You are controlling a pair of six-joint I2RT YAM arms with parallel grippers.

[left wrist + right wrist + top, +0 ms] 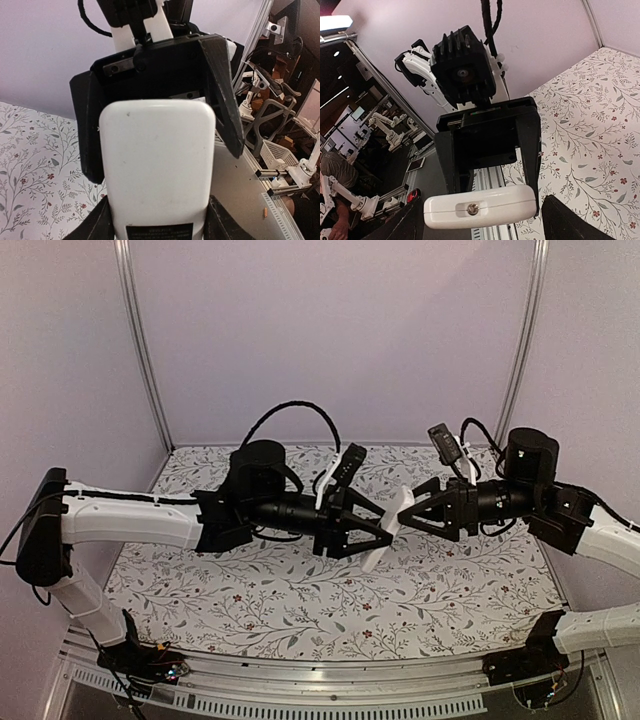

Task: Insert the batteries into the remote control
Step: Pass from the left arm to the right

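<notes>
The remote control (377, 552) is a slim white handset held in the air between the two arms. My left gripper (372, 530) is shut on it. In the left wrist view its plain white back (157, 165) fills the middle, clamped low between my left gripper (157, 222). My right gripper (407, 512) faces it from the right and stands open, its fingers straddling the remote's free end. In the right wrist view that end face (480, 206), with a small metal dot, sits between the fingers of my right gripper (482, 224) with narrow gaps. The batteries are out of view.
Below both arms lies the floral table cover (300, 600). White walls and metal posts (140, 340) close the back and sides. Off the table's edge, a tiny orange speck (265, 212) lies on a grey surface; I cannot tell what it is.
</notes>
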